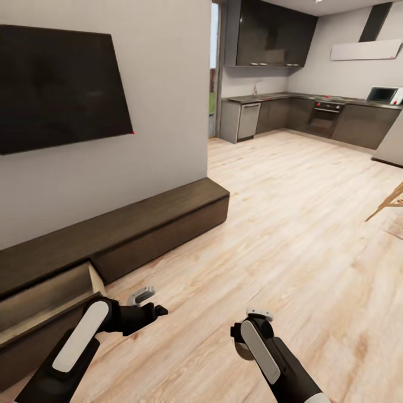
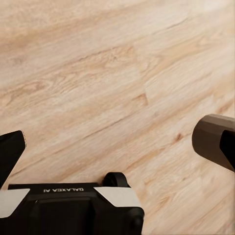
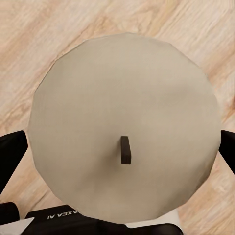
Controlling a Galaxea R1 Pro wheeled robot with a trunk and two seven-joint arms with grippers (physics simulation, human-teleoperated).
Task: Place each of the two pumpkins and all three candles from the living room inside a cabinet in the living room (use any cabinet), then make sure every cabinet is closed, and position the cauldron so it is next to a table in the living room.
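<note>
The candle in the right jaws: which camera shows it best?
The right wrist view: the candle shows as a large beige disc with its dark wick, black fingers at either side. The head view gives a sliver of it under the right gripper. The left wrist view adds nothing certain.

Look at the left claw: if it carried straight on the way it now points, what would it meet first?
Probably the wooden floor. The left claw is open with nothing between its fingers, and bare planks lie ahead; how far is unclear.

A beige candle with a dark wick sits clamped between the right tool's black fingers, above wood floor
</note>
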